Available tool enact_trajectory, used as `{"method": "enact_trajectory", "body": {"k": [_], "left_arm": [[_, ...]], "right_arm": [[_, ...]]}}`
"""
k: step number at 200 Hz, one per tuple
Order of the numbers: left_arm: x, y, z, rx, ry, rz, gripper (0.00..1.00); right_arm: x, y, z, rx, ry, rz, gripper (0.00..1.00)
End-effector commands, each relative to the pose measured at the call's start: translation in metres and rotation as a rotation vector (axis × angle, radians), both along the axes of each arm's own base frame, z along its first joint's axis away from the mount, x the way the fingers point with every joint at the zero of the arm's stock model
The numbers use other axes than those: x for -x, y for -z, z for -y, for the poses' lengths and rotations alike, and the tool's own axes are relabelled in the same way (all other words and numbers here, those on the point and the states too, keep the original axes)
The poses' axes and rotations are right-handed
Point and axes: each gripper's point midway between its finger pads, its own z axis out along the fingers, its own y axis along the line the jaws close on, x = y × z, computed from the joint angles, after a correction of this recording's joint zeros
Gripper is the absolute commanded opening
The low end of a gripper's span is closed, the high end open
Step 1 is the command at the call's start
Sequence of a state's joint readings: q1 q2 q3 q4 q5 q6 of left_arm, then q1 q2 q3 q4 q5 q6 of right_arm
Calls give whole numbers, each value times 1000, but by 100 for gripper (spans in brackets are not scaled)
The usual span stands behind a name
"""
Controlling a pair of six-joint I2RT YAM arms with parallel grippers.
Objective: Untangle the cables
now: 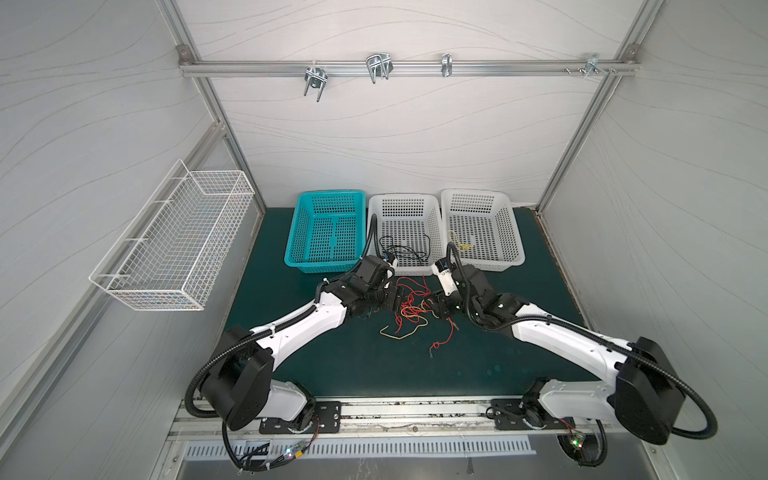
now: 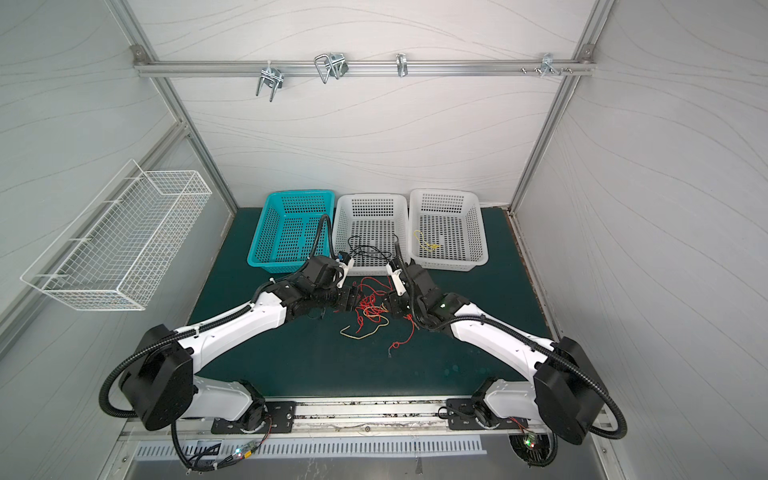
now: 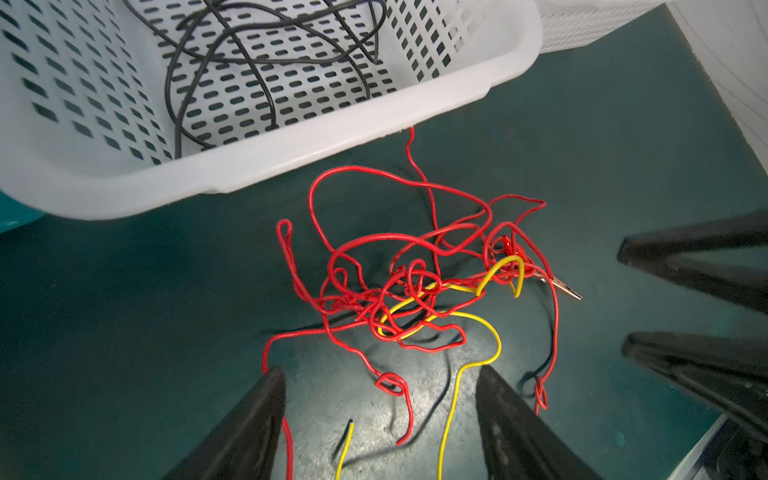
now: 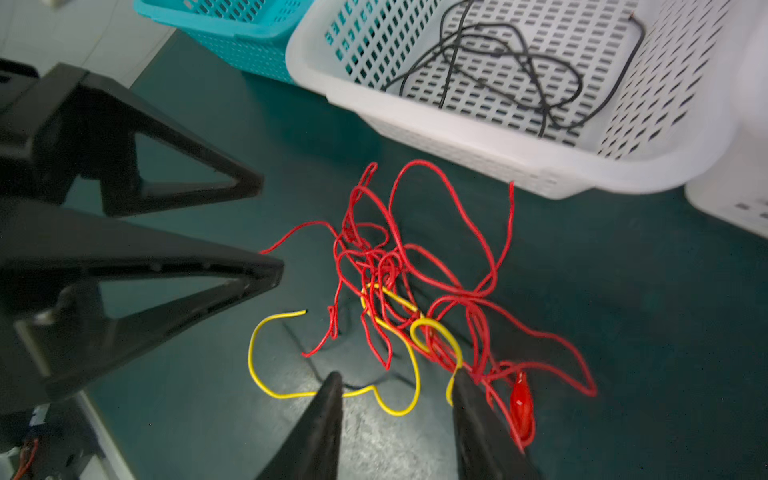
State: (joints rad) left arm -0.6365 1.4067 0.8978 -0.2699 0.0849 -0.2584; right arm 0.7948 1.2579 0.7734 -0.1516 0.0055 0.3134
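A tangle of red cable (image 1: 411,305) (image 2: 369,305) and yellow cable (image 1: 401,334) lies on the green mat between my two grippers. In the left wrist view the red cable (image 3: 399,286) knots around the yellow cable (image 3: 500,340), with a red alligator clip (image 3: 565,289) at one side. My left gripper (image 3: 380,374) (image 1: 397,299) is open, with loose red and yellow ends lying between its fingers. My right gripper (image 4: 397,376) (image 1: 434,305) is open over a loop of the yellow cable (image 4: 250,357), beside a red clip (image 4: 521,401). A black cable (image 1: 405,249) lies in the middle basket.
Three baskets stand along the back: teal (image 1: 299,232), middle white (image 1: 403,197) and right white (image 1: 473,192), the last holding a short yellow cable (image 1: 461,245). A wire basket (image 1: 178,241) hangs on the left wall. The middle basket's front rim (image 3: 291,158) is close behind the tangle.
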Motion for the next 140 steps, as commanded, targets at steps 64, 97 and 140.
{"method": "enact_trajectory", "body": {"k": [64, 97, 140], "left_arm": [[-20, 6, 23, 75, -40, -1, 73], [-26, 12, 25, 63, -49, -2, 73], [-35, 28, 24, 36, -89, -11, 73]], "right_arm": [[7, 27, -19, -79, 41, -137, 32], [-3, 34, -25, -71, 81, -149, 27], [-16, 45, -22, -37, 153, -148, 24]]}}
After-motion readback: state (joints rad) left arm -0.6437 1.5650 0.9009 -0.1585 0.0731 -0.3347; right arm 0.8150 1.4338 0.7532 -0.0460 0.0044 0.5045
